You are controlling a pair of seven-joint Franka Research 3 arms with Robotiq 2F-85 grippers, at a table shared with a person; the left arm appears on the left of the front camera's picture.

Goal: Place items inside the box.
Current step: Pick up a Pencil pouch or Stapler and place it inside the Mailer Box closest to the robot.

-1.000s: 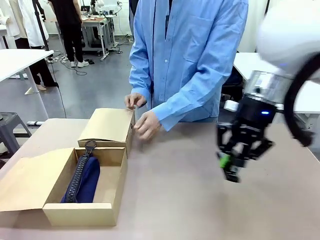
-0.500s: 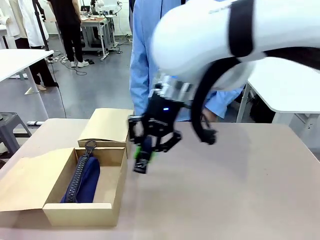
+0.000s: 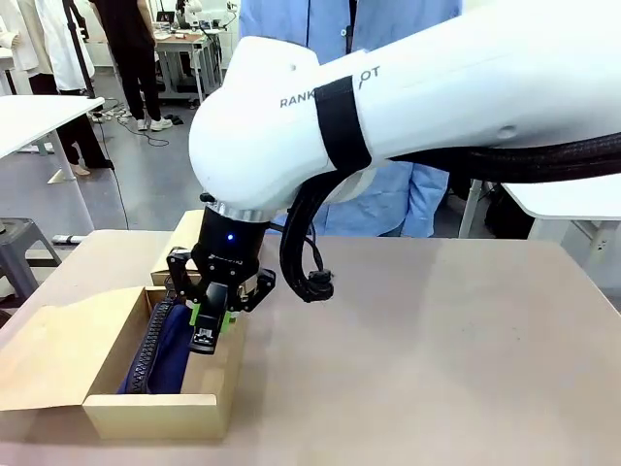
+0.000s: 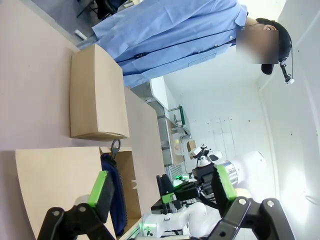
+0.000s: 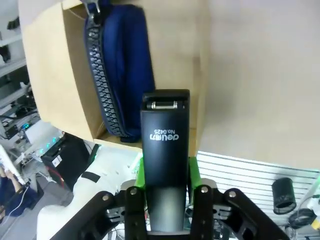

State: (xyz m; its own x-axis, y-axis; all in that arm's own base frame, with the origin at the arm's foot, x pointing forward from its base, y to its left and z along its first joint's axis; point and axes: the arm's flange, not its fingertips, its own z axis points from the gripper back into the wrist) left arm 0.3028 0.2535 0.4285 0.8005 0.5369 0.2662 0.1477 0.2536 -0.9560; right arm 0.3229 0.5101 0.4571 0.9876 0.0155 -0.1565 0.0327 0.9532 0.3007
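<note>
Starting with the front: the right arm is stretched across from the right, and much of the closed box (image 3: 179,248) is hidden by its black wrist and gripper and part of the person (image 3: 398,24) by its white bulk. The right gripper (image 3: 209,325) is clamped on a black stapler (image 3: 203,339), held over the right side of the open box (image 3: 146,413). A navy pouch (image 3: 173,351) with a chunky black zip lies inside, along the box. Both boxes are plain brown cardboard, and the table (image 3: 437,340) is matt beige.

Left wrist: the left gripper (image 4: 162,186) is spread wide with nothing held. Past it are seen the closed box (image 4: 95,95), the open box's flap (image 4: 50,185), the pouch (image 4: 114,187) and a blue shirt (image 4: 165,35).

Right wrist: the stapler (image 5: 165,145), smooth black with "deli" print, is squeezed between green pads (image 5: 141,172), just above the box (image 5: 50,75), beside the pouch (image 5: 125,65).
</note>
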